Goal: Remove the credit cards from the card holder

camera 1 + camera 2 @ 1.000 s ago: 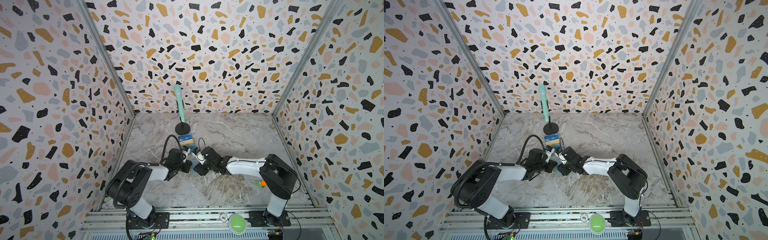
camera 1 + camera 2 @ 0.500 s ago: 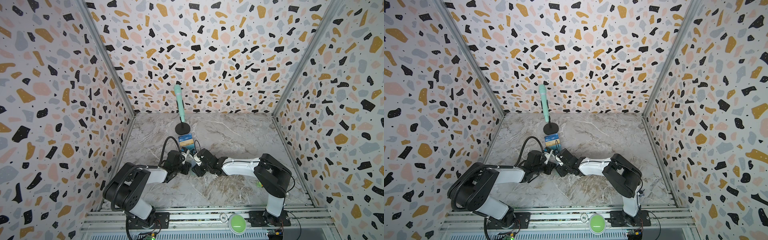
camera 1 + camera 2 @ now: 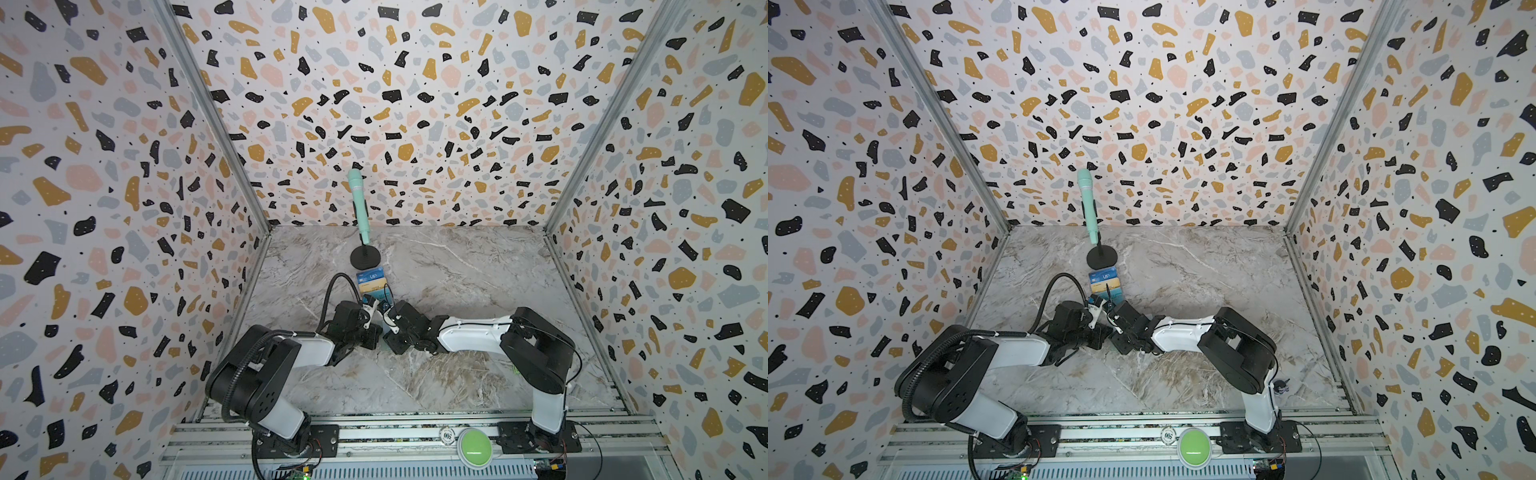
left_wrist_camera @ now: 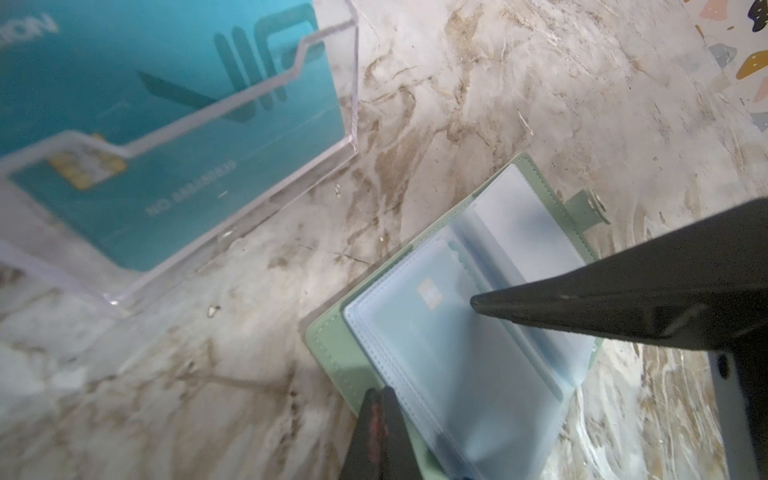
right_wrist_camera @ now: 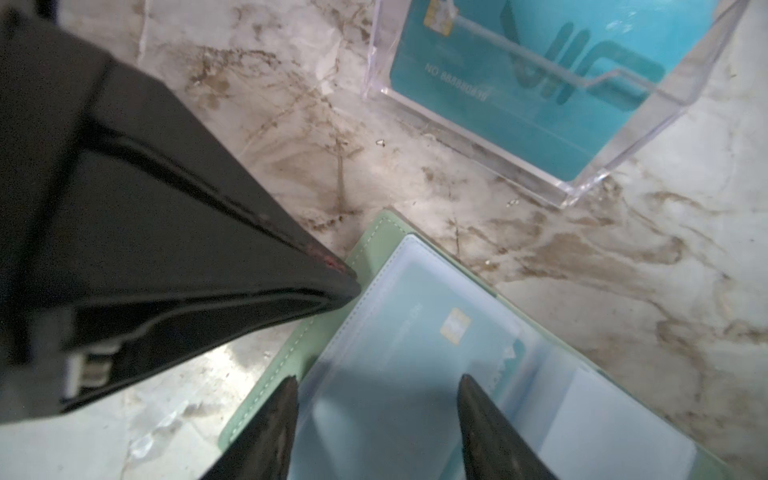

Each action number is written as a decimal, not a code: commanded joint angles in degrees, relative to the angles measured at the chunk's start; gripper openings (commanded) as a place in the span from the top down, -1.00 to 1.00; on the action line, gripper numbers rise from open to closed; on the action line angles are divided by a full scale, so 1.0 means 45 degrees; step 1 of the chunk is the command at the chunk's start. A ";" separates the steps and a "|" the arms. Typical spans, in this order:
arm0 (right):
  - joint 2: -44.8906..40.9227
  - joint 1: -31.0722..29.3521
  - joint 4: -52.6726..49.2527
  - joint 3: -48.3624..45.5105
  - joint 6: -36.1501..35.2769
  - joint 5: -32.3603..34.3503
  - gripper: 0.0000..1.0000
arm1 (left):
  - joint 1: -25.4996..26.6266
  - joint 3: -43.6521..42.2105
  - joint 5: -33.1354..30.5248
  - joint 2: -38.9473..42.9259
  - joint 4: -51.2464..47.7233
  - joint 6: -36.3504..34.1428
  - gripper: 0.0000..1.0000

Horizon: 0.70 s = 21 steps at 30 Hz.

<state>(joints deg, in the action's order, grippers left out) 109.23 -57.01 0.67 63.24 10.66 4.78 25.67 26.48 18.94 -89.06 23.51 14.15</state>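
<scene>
The card holder lies open on the marble tabletop, just beside the clear stand that carries a teal card. Its mint-green cover is flat on the surface. The snap tab is on the side away from the stand, and the pale blue sleeve pages face up.

Through the top sleeve one credit card shows with its gold chip (the plastic dulls the colour, so it looks bluish-green). It sits inside the sleeve.

The left tool has its two tips together with nothing between them. They rest on the green cover at its edge, next to the sleeve pages. The right tool has its fingers apart above the top sleeve, one near the page's edge and the other over the page close to the chip.

In both top views the two tools meet in front of the stand, and the holder is mostly hidden under them. Behind the stand is a mint-green microphone on a black round base.
</scene>
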 commanded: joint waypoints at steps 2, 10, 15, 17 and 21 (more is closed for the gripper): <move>0.0160 -0.0006 -0.0555 0.0029 0.0220 0.0269 -0.14 | 0.0058 -0.0241 -0.0183 0.0005 -0.0397 -0.0148 1.00; 0.0061 0.0018 -0.0318 -0.0198 0.0249 0.0153 0.06 | 0.0054 -0.0104 -0.0292 0.0036 -0.0714 -0.0307 1.00; -0.0040 0.0090 -0.0206 -0.0304 0.0305 0.0012 0.15 | 0.0045 -0.0065 -0.0345 0.0084 -0.0807 -0.0362 1.00; -0.0169 0.0165 -0.0096 -0.0410 0.0351 -0.0214 0.16 | 0.0067 -0.0046 -0.0363 0.0083 -0.0846 -0.0363 1.00; -0.0473 0.0321 0.0081 -0.0554 0.0425 -0.0458 0.06 | 0.0053 -0.0045 -0.0377 0.0086 -0.0868 -0.0385 1.00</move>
<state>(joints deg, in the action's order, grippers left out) 109.08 -56.40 2.87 62.17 11.73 3.27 25.69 26.50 18.72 -89.03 23.27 13.13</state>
